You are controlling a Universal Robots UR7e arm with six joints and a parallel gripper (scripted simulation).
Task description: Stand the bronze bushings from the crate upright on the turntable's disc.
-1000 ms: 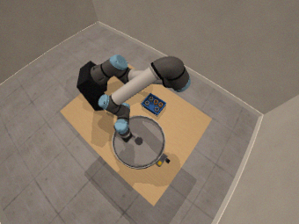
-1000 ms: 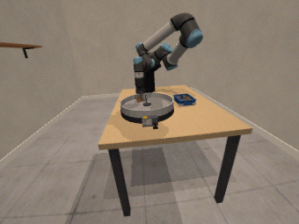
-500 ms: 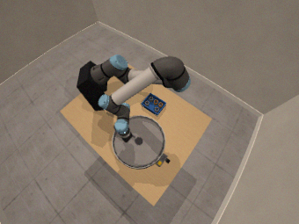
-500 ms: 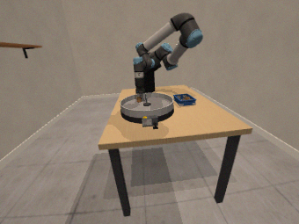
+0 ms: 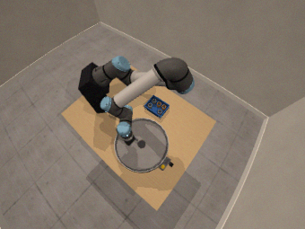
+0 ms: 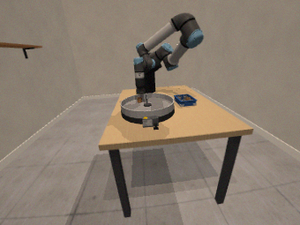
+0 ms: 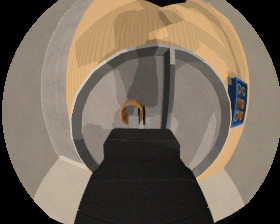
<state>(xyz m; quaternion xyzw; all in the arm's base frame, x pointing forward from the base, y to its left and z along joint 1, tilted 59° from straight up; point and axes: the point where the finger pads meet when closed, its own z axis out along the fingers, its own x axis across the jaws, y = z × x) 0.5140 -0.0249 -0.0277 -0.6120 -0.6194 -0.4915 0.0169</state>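
Observation:
My gripper (image 5: 129, 140) hangs over the left part of the grey turntable disc (image 5: 141, 145), beside the dark hub (image 5: 142, 144). It is shut on a bronze bushing (image 7: 133, 112), which shows as an orange ring at the fingertips in the wrist view. In the exterior view the gripper (image 6: 140, 99) holds the bushing just above the disc (image 6: 146, 107). The blue crate (image 5: 155, 106) with several bushings stands behind the turntable on the table; it also shows in the exterior view (image 6: 185, 100) and at the right edge of the wrist view (image 7: 238, 101).
The turntable has a raised rim around the disc. A small dark box with a yellow mark (image 5: 167, 164) sits at the turntable's front edge. The arm's black base (image 5: 91, 85) stands at the table's back edge.

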